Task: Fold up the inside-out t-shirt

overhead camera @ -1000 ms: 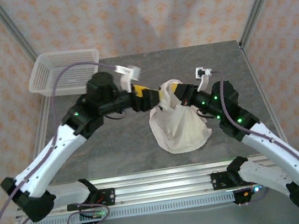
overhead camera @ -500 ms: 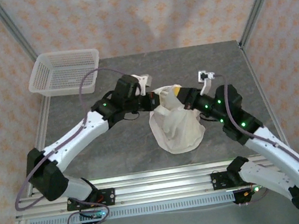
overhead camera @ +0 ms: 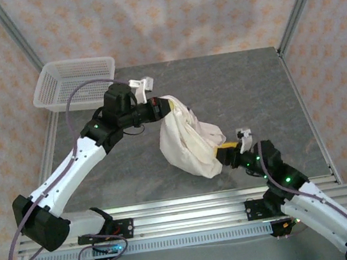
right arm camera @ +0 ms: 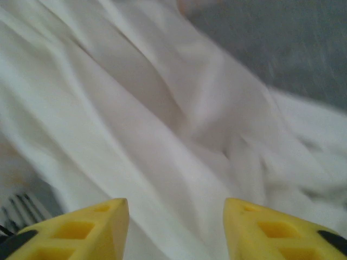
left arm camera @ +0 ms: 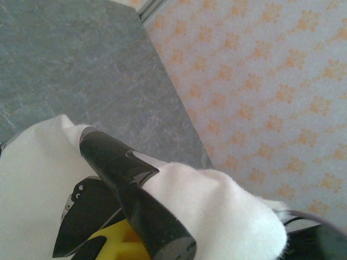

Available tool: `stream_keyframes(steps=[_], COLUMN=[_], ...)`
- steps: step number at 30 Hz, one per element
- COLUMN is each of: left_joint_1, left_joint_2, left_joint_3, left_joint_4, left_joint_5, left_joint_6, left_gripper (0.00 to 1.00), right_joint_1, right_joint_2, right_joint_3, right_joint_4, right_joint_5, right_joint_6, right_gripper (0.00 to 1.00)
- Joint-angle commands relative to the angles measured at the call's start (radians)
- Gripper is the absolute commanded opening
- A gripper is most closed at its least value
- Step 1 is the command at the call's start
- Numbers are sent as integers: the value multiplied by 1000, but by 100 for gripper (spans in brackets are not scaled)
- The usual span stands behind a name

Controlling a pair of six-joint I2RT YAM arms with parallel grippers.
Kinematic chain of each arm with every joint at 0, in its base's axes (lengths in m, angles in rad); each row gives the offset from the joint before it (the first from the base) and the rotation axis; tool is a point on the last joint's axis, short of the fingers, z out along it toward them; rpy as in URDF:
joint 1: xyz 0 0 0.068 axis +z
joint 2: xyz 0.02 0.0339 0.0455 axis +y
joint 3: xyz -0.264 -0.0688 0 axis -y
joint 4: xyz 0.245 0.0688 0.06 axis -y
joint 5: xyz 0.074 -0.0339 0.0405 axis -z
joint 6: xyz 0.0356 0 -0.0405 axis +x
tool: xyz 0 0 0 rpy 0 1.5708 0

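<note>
A: The left gripper (overhead camera: 165,105) is seen shut on a bunched edge of the inside-out t-shirt (overhead camera: 185,142), to the right of the mesh basket (overhead camera: 76,82) and a little nearer the arm bases than it. In the left wrist view, white cloth is draped over the yellow fingers (left arm camera: 130,184).

B: And the right gripper (overhead camera: 222,153)?

A: Its jaws are opening, with nothing clamped between them. In the right wrist view, cloth is seen just ahead of the yellow fingertips (right arm camera: 87,227). It is placed well apart from the basket, at the end of the shirt farthest from it.

B: Why is the shirt held that way?

A: The pinched edge appears to be raised off the table (overhead camera: 251,86), so the rest is left trailing away from the basket. This is judged to let the bundle be drawn out long. The shirt is crumpled, not spread, so folding proper is judged not yet begun.

B: What is called for next?

A: A grip by the right gripper on the trailing end is probably needed, so the cloth can be stretched flat between the two. One risk is noted: only a single layer may be caught, and the shirt left twisted.
</note>
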Motion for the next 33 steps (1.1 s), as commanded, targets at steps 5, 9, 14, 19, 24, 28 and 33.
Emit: stream_keyframes(steps=[5, 9, 14, 19, 24, 28, 33], left_joint_1=[-52, -103, -108, -32, 42, 42, 51], left_joint_2=[21, 32, 13, 70, 249, 282, 74], left_joint_3=[70, 138, 158, 180, 162, 134, 69], left_joint_4=[-3, -117, -216, -439, -328, -210, -222], left_joint_5=[121, 123, -32, -504, -382, -259, -302], left_joint_6=[68, 195, 230, 233, 219, 150, 145], left_gripper=[0, 0, 0, 0, 0, 6, 47], right_joint_1=[18, 17, 13, 13, 13, 12, -4], right_joint_2=[341, 543, 684, 577, 454, 416, 464], right_joint_3=[314, 419, 500, 470, 418, 380, 378], right_joint_4=[70, 122, 166, 155, 198, 261, 243], right_joint_5=[-135, -144, -215, -398, -524, -396, -152], right_joint_6=[-405, -519, -497, -355, -156, -76, -25], right_gripper=[70, 69, 13, 0, 0, 0, 0])
